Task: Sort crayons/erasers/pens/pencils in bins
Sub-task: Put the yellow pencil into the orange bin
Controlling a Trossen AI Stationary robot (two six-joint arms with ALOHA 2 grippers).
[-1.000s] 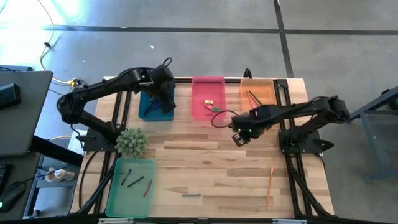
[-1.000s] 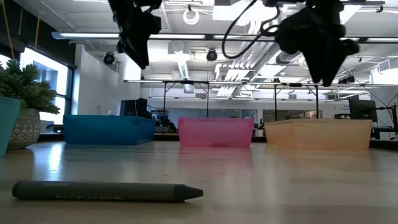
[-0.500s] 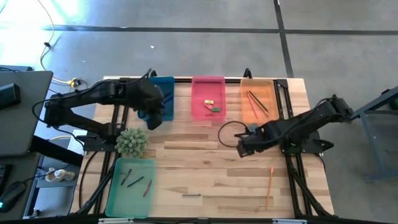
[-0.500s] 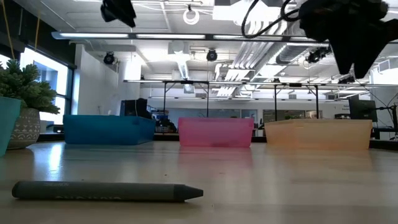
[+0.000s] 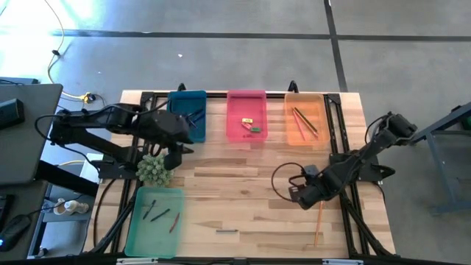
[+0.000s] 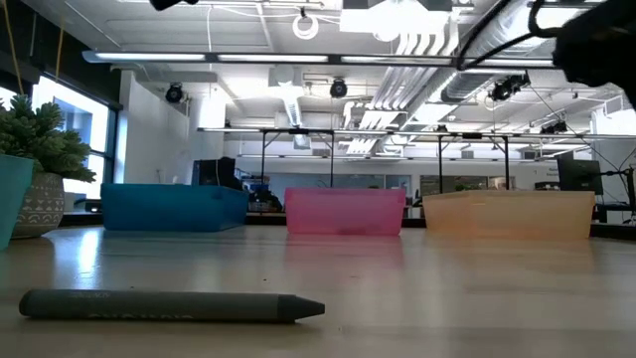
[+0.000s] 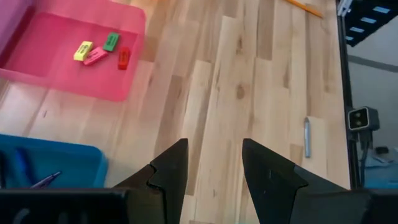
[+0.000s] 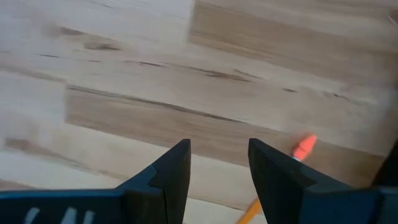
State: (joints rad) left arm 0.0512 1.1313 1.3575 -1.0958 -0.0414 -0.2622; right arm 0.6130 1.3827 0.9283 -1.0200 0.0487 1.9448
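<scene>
My left gripper (image 5: 179, 138) is open and empty, above the table by the blue bin's (image 5: 188, 110) near edge, just beyond the potted plant. My right gripper (image 5: 300, 196) is open and empty, low over the bare wood just left of the far end of an orange pencil (image 5: 319, 221), whose end shows in the right wrist view (image 8: 303, 148). A dark grey crayon (image 5: 227, 231) lies flat near the table's near edge and also shows in the low view (image 6: 169, 305). Erasers (image 7: 99, 51) lie in the pink bin (image 5: 246, 114), pencils in the orange bin (image 5: 303, 118), and crayons in the green bin (image 5: 154, 221).
A potted plant (image 5: 156, 168) stands between the blue and green bins, right under my left arm. Black frame rails run along the table's left and right edges. Bare wood lies across the middle of the table, between the bins and the crayon.
My left gripper has drawn back from over the blue bin toward the table's near-left, ending beside the plant. My right gripper has swept from in front of the pink and orange bins toward the near edge, down toward the orange pencil.
</scene>
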